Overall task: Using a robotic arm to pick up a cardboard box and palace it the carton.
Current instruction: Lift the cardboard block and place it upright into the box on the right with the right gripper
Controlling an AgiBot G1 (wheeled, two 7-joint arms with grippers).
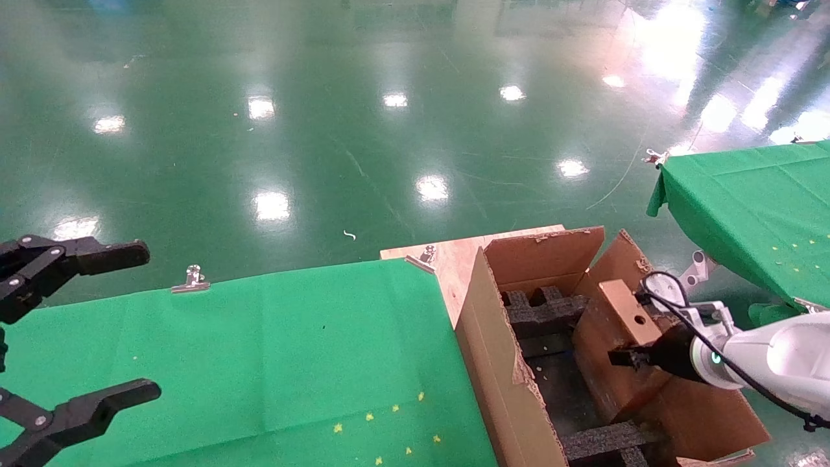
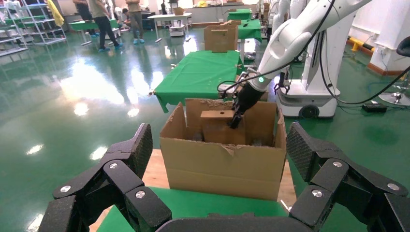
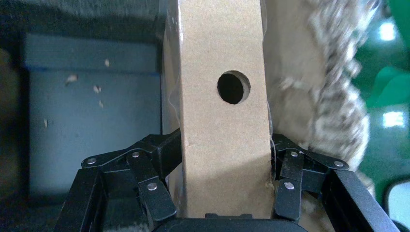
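Lower right of the head view, right gripper (image 1: pixel 619 357) is clamping the cardboard box (image 1: pixel 622 305) edge-up inside the carton (image 1: pixel 493 363), probably to slot between foam inserts (image 1: pixel 541 308); left gripper (image 1: pixel 97 324) is idling spread, empty.

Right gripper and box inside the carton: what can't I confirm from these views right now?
- Whether the box bottom touches the carton floor: the carton's front wall hides it in the left wrist view; the box itself hides it in the head view.
- Right gripper fingertips: in the right wrist view they disappear behind the box sides.
- Left gripper base: cut off by the head view's edge.
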